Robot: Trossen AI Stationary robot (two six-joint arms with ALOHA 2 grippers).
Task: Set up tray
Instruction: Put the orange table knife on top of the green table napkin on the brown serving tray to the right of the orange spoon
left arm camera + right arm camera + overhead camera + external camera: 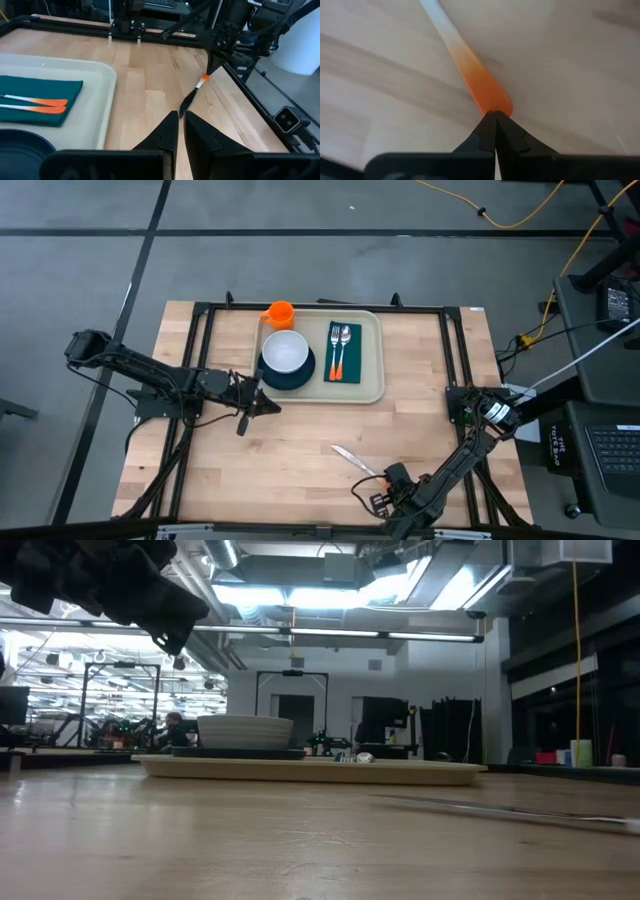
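The beige tray (375,360) lies at the table's far middle. On it are a white bowl (286,352) on a dark plate (300,377), and a green napkin (343,352) bearing two orange-handled utensils. An orange cup (279,314) stands at the tray's far left corner. A knife (352,456) with an orange handle lies near the table's near edge, and my right gripper (383,476) is shut on it. My left gripper (270,405) hovers off the tray's near left corner, holding nothing, with only a narrow slit between its fingers (170,125). My right gripper pinches the free end of the knife's orange handle (492,106) between its two fingertips. The fingers come from above, pointing down. The knife runs away from the fingers toward the tray, its blade (450,805) low along the table top.
Black frame rails (205,340) run along the table's left, right and far sides. Bare wood (300,450) lies between the tray and the near edge. Cables and a laptop sit beyond the table's right edge.
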